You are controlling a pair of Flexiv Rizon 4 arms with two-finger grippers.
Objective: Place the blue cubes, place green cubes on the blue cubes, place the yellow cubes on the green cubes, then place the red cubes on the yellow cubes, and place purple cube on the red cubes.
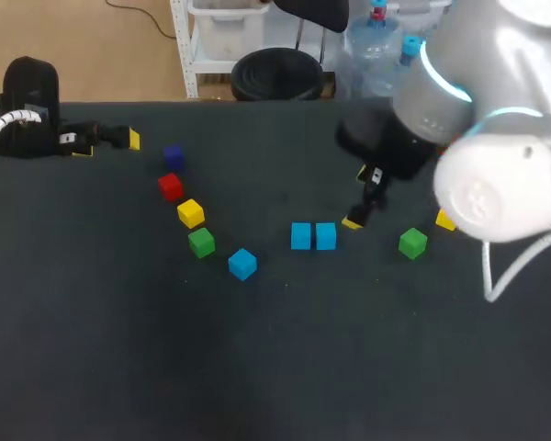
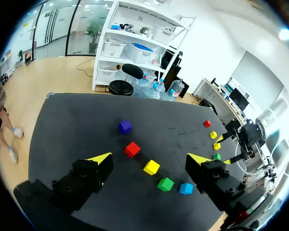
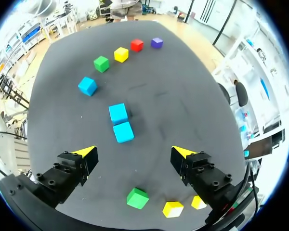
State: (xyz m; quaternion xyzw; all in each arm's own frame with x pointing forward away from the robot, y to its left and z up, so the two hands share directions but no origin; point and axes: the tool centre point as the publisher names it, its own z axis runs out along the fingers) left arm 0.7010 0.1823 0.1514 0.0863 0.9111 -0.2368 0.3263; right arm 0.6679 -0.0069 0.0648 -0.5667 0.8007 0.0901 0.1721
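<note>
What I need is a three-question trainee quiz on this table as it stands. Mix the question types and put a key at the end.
1. How many blue cubes lie on the table? A two, B three, C four.
2. True or false: a green cube is stacked on a blue one.
3. Fill in: the right gripper is ___ and holds nothing.
Key: 1 B. 2 False; both green cubes rest directly on the table. 3 open.
</note>
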